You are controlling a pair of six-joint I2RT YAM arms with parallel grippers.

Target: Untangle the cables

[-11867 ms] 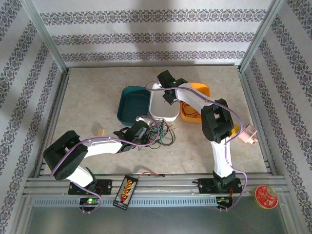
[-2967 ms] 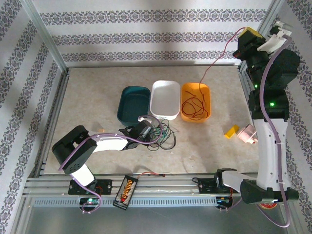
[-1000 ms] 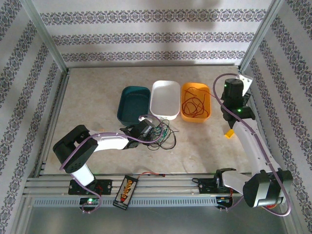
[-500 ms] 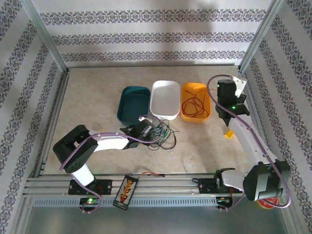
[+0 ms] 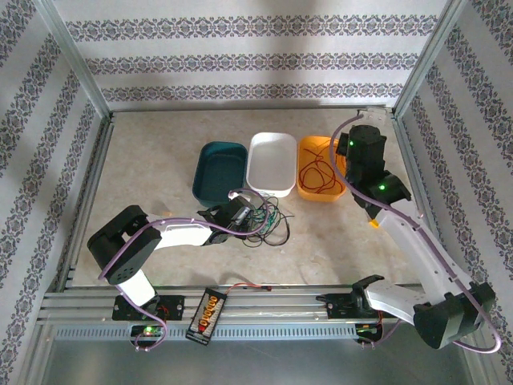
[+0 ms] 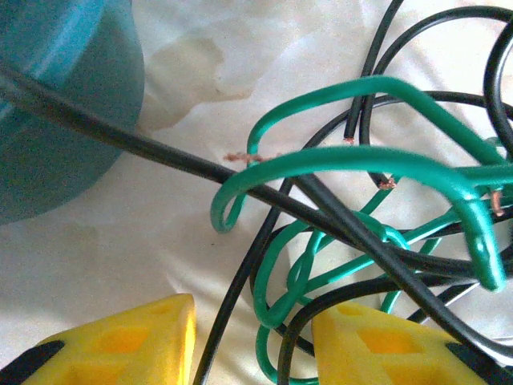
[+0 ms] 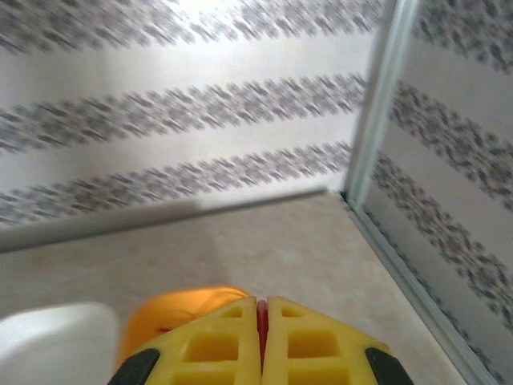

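The left arm (image 5: 172,233) lies low over the desk, reaching out to the right from its base, elbow bent. The left gripper (image 6: 252,325) points down at the desk, its yellow fingers (image 6: 120,341) partly open. The right arm (image 5: 409,233) stretches from its base toward the far right corner, wrist (image 5: 362,148) raised. The right gripper (image 7: 262,321) faces the back wall, its fingers (image 7: 212,345) pressed together.

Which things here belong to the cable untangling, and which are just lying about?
Job: green and black cable tangle, red cable, orange tray, left pincer, right pincer.
Lying about: battery pack, yellow block.
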